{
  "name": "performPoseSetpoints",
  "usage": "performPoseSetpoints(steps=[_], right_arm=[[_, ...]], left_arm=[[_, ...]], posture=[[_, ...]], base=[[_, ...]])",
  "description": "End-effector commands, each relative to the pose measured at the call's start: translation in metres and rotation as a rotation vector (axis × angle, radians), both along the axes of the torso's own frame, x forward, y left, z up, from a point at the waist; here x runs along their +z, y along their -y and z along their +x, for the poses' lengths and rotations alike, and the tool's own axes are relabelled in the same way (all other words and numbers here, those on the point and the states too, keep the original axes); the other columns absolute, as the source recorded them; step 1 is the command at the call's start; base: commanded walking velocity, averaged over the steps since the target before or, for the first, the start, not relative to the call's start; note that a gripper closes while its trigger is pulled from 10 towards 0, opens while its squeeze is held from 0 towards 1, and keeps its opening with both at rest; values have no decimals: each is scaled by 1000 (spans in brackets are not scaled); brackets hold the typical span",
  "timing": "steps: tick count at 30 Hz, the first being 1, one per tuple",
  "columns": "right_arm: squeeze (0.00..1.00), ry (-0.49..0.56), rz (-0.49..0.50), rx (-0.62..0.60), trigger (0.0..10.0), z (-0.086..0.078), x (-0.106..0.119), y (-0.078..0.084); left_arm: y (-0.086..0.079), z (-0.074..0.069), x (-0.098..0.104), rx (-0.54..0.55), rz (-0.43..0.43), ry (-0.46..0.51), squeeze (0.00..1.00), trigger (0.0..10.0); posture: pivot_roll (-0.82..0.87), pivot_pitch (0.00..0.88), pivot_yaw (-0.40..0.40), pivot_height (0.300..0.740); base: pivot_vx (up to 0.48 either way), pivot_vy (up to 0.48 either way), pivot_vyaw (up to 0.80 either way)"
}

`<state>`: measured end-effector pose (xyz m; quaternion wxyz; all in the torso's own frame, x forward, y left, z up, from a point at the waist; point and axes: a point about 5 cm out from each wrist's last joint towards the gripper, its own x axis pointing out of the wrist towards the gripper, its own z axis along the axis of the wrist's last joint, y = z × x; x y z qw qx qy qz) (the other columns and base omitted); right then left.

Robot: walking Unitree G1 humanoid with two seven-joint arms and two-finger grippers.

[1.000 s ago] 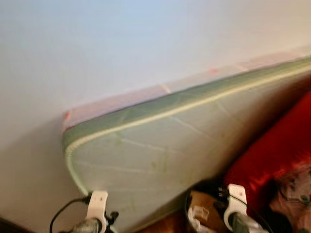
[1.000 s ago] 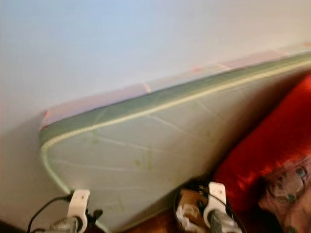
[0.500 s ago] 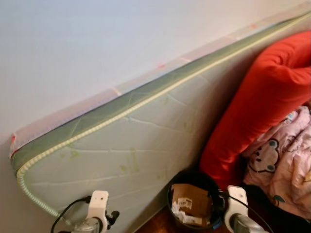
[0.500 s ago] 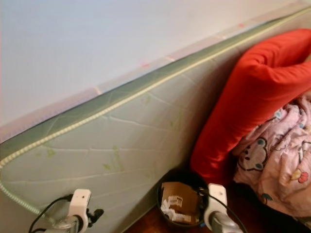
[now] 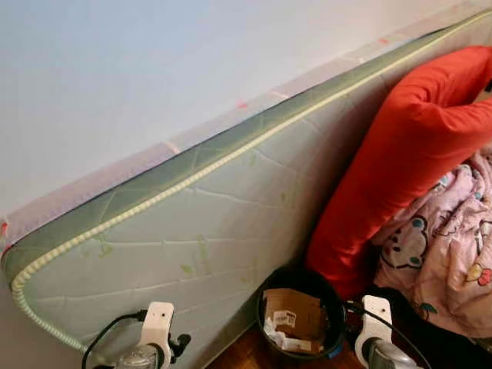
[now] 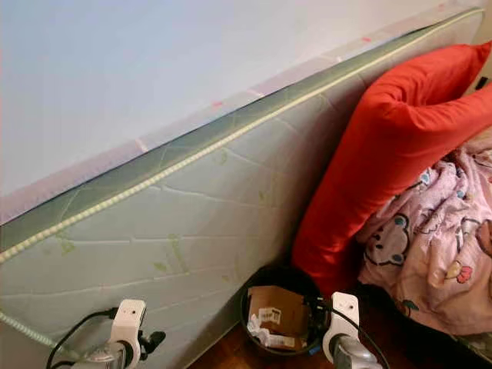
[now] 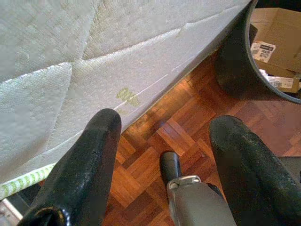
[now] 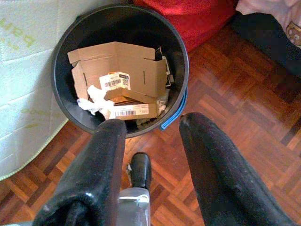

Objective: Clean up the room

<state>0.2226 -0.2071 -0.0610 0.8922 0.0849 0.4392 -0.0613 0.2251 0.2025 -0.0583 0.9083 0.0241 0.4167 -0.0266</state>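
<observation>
From the head views, a black bin [image 5: 300,319] holding flattened cardboard [image 5: 292,314] stood on the floor against the leaning mattress [image 5: 192,231], beside a red cushion [image 5: 384,169] and what looked like a pink blanket [image 5: 446,246].

The left gripper [image 7: 162,155] hung spread wide over parquet [image 7: 155,141], empty.

The right gripper [image 8: 153,141] was likewise wide, empty, just outside the bin's rim.

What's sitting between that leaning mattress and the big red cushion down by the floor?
A black bin holding flattened cardboard and crumpled paper stands there on the parquet floor, between the mattress and the red cushion, as the eye views show.
</observation>
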Motion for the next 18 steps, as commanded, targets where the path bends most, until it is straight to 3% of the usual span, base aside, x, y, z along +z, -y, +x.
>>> performPoseSetpoints(steps=[1,18], right_arm=[[0,13,6,-13,10000,2,1,0],[0,14,1,-20,10000,2,2,0]], left_arm=[[-2,-1,0,0,10,-7,0,10000],[-3,-1,0,4,10,-5,0,10000]], posture=[[77,0,28,740],[76,0,28,740]], base=[[0,-349,0],[0,-350,0]])
